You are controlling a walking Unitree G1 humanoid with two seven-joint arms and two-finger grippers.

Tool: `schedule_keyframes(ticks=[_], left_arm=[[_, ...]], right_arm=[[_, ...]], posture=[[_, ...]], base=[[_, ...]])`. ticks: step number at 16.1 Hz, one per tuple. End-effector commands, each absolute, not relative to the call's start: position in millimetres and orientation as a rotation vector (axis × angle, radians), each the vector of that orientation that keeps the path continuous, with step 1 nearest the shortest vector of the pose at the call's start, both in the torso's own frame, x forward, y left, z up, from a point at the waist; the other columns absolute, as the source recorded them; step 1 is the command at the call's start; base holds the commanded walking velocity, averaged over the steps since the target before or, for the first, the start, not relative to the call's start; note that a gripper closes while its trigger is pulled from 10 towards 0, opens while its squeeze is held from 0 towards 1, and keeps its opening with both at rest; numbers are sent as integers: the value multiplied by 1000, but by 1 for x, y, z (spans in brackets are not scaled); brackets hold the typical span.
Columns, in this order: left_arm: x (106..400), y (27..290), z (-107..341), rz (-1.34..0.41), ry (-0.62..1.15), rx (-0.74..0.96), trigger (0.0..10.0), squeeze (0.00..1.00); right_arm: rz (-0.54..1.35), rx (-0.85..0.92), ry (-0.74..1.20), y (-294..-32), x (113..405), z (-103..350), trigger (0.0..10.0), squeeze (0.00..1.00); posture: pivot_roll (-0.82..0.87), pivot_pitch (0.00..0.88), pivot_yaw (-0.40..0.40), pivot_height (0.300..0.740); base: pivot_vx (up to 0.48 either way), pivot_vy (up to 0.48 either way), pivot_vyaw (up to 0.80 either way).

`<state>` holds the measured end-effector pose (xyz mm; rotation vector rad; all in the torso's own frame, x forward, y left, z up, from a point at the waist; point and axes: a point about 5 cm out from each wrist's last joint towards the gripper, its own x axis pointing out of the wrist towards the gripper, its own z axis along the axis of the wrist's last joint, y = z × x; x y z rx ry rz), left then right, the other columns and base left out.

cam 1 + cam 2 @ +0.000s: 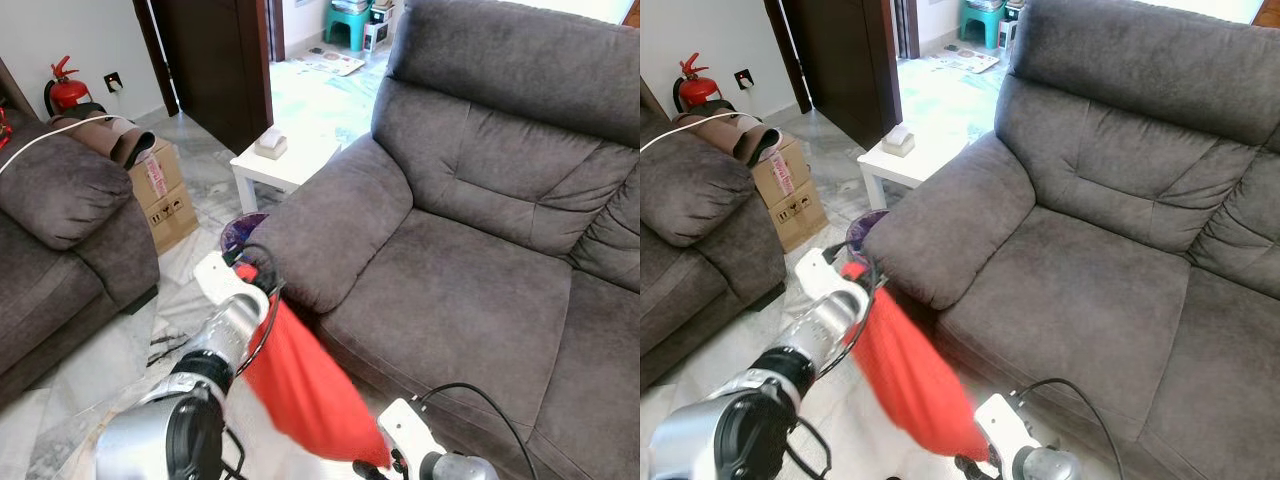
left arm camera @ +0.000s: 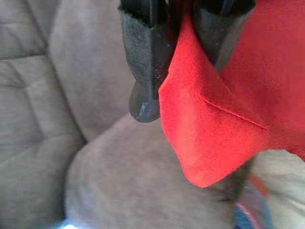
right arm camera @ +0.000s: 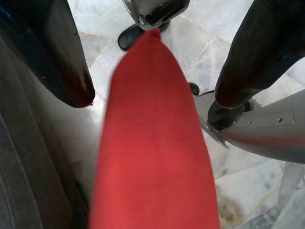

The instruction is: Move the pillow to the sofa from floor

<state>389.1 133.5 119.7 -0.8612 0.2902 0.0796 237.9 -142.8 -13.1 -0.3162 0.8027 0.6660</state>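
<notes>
Left eye view: the soft red fabric pillow [image 1: 300,385] is held in the air, slanting down from the left end effector [image 1: 262,283] to the right end effector [image 1: 375,465], beside the front of the dark grey upholstered sofa [image 1: 480,230] and above the pale marble floor [image 1: 95,350]. The left end effector's fingers [image 2: 145,62] are clamped on a pillow corner. The right end effector's fingers [image 3: 252,52] are seen apart, flanking the pillow.
</notes>
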Motion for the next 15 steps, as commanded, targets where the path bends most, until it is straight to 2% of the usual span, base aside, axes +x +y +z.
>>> schedule_keyframes(ticks=[1, 4, 5, 6, 10, 15], left_arm=[[405, 124, 163, -30, 164, -926, 10000, 0], [408, 96, 179, -133, 167, -992, 10000, 0], [408, 85, 181, -165, 182, -1009, 10000, 0], [408, 81, 182, -171, 187, -1021, 10000, 0], [403, 63, 179, -231, 228, -1033, 10000, 0], [406, 71, 183, -219, 213, -1040, 10000, 0]], right_arm=[[645, -316, 835, -145, 232, -19, 10000, 0], [614, -262, 843, -139, 231, -21, 10000, 0], [575, -224, 828, -138, 234, -20, 2471, 0], [552, -208, 823, -138, 235, -20, 0, 0], [447, -74, 763, -139, 247, -15, 0, 0], [420, -98, 756, -144, 251, -16, 0, 0]], posture=[[38, 121, 40, 740], [39, 122, 43, 740], [39, 123, 43, 740], [40, 123, 43, 740], [46, 124, 45, 740], [59, 119, 41, 740]], base=[[0, 0, 0], [0, 0, 0], [0, 0, 0], [0, 0, 0], [0, 0, 0], [0, 0, 0]])
